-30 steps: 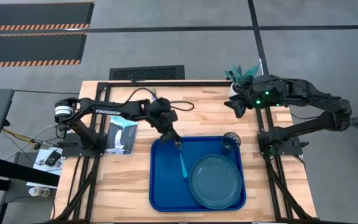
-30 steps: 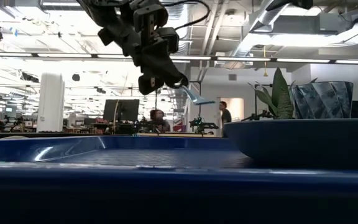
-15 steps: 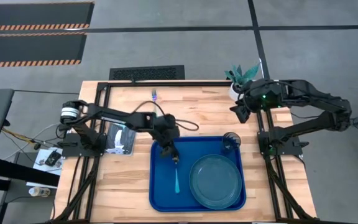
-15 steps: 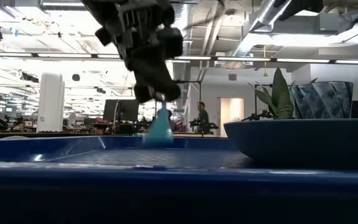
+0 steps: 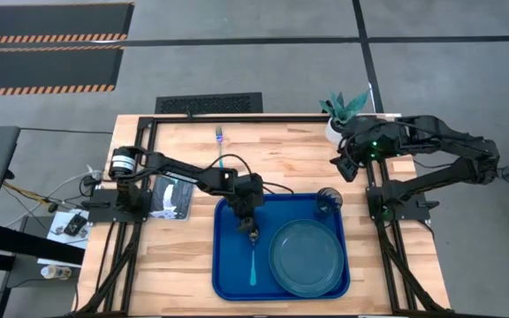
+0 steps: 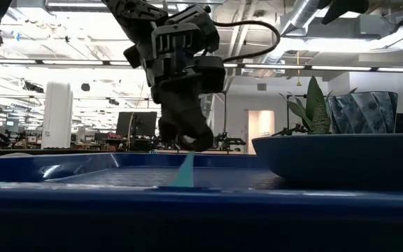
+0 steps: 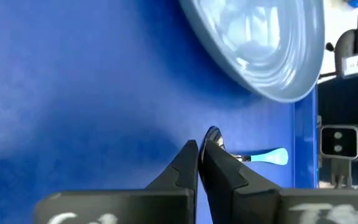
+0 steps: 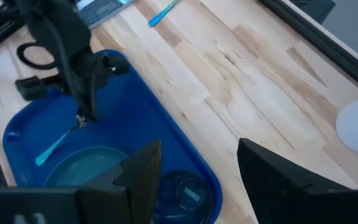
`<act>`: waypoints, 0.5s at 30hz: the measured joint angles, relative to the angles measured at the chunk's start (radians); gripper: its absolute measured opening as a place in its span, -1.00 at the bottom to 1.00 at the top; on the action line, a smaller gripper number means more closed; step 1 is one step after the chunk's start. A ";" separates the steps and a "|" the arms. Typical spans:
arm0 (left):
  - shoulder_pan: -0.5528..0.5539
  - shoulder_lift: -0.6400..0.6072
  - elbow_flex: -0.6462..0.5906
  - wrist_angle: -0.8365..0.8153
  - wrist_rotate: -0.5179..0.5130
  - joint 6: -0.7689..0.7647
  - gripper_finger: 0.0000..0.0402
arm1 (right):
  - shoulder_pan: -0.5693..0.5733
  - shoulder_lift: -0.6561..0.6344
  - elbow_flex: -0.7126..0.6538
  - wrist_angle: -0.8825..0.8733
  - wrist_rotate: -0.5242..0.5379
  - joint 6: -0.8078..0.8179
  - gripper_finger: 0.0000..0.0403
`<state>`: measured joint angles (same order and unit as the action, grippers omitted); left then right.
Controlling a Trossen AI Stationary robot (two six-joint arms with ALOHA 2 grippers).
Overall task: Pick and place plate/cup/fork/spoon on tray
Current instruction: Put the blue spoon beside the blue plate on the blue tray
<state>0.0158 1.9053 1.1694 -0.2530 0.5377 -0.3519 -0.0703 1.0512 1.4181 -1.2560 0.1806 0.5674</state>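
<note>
Spoon set down in the tray, left gripper pinching its bowl end

Spoon (image 5: pixel 253 261) lies beside the plate (image 5: pixel 306 257) in the tray (image 5: pixel 228 265); left gripper (image 5: pixel 253 235) is pressed together on it; a crooked release could flick it onto the plate; cup (image 5: pixel 329 200) sits in the tray's far corner; fork (image 5: pixel 220 135) lies beyond on the table; right gripper (image 5: pixel 346 163) hovers spread; spoon's bowl is mostly hidden.

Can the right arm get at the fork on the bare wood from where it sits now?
Probably yes: the right gripper hovers open at the table's edge, and the wood between it and the fork looks bare.
</note>
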 joint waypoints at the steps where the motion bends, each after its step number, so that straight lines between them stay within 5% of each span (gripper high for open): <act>1: 0.000 0.000 0.000 -0.008 0.000 0.002 -1.00 | 0.010 0.000 0.000 0.000 0.001 0.000 0.15; 15: -0.013 0.046 -0.001 0.016 -0.025 -0.016 -1.00 | 0.086 0.001 0.000 0.012 0.004 0.008 0.15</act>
<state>0.0029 1.9514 1.1683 -0.2368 0.5124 -0.3678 0.0159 1.0519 1.4181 -1.2439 0.1845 0.5751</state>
